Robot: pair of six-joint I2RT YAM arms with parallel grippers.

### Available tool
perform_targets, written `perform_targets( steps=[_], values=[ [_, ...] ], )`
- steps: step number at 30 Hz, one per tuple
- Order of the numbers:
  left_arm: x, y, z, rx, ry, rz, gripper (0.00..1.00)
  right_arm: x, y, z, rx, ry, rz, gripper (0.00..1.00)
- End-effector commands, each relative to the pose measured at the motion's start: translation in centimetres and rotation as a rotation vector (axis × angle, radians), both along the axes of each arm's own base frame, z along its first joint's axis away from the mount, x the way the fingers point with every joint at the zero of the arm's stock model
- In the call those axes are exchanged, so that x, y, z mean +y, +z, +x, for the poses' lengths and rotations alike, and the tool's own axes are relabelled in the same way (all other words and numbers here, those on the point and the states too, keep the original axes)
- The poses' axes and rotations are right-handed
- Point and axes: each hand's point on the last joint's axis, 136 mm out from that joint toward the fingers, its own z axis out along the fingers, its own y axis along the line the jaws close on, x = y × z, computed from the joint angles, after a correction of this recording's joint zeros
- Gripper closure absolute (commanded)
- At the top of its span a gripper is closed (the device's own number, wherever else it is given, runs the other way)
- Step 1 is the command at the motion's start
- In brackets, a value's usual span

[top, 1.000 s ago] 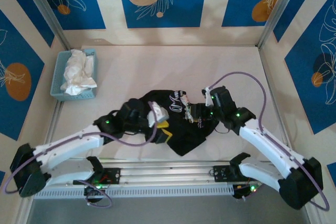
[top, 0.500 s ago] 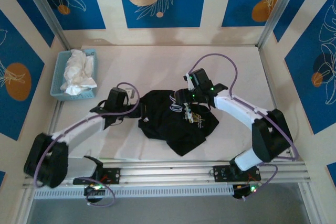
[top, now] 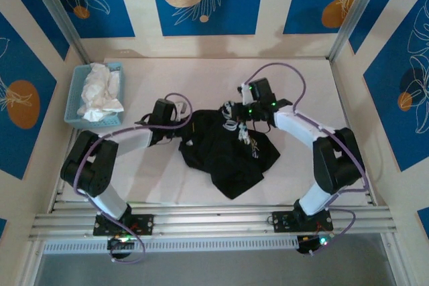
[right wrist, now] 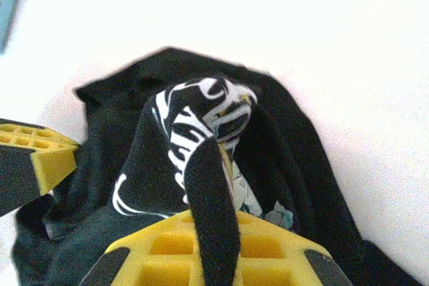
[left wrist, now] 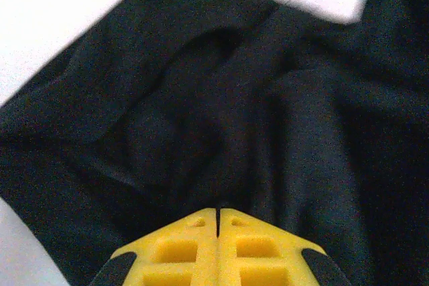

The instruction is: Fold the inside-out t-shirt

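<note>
Pinching the crumpled inside-out t-shirt [top: 226, 155] from both sides at mid-table.

The right gripper [right wrist: 213, 222] is clamping a ridge of black cloth that is rising between its yellow fingers, with white print showing on the lifted fold. The left gripper [left wrist: 218, 216] is pressing its fingers together at the shirt's left edge; whether any cloth is caught between them I cannot tell. The shirt is lying bunched in the middle of the table [top: 301, 85], well apart from the blue basket [top: 72, 102] holding the white cloth [top: 99, 92]. Being soft, light and limp, the shirt is likely to sag and drag rather than keep a shape. A pinch on a single layer at a hem, shoulder seam or sleeve edge looks better than a grab into the heap.
</note>
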Motion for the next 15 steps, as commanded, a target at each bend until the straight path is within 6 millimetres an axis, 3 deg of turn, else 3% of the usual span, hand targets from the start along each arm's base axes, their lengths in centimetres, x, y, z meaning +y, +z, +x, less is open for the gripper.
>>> perform_targets(
  steps=[1, 4, 6, 8, 9, 11, 13, 15],
  values=[
    [-1.4, 12.2, 2.9, -0.333, -0.043, -0.16, 1.0, -1.7, 13.8, 1.8, -0.386, 0.01, 0.071, 1.0],
    [-0.8, 20.8, 0.9, -0.559, -0.073, -0.227, 1.0, -3.0, 20.6, -0.9, -0.596, 0.032, 0.078, 1.0],
    [-0.2, 24.8, -1.8, -0.674, -0.101, -0.277, 1.0, -3.5, 22.5, -3.7, -0.676, 0.048, 0.075, 1.0],
    [0.5, 26.7, -4.7, -0.746, -0.127, -0.332, 1.0, -3.8, 22.2, -6.7, -0.716, 0.057, 0.074, 1.0],
    [0.8, 26.6, -6.0, -0.755, -0.137, -0.348, 1.0, -4.1, 20.9, -8.1, -0.711, 0.05, 0.072, 1.0],
    [1.4, 24.3, -8.0, -0.718, -0.154, -0.334, 1.0, -4.7, 17.5, -10.3, -0.659, 0.022, 0.072, 0.94],
    [1.7, 19.3, -9.5, -0.614, -0.175, -0.283, 0.95, -5.6, 12.0, -12.0, -0.536, -0.022, 0.056, 0.82],
    [2.2, 13.8, -10.6, -0.47, -0.173, -0.228, 0.77, -6.3, 6.7, -13.5, -0.396, -0.062, 0.037, 0.65]
  ],
)
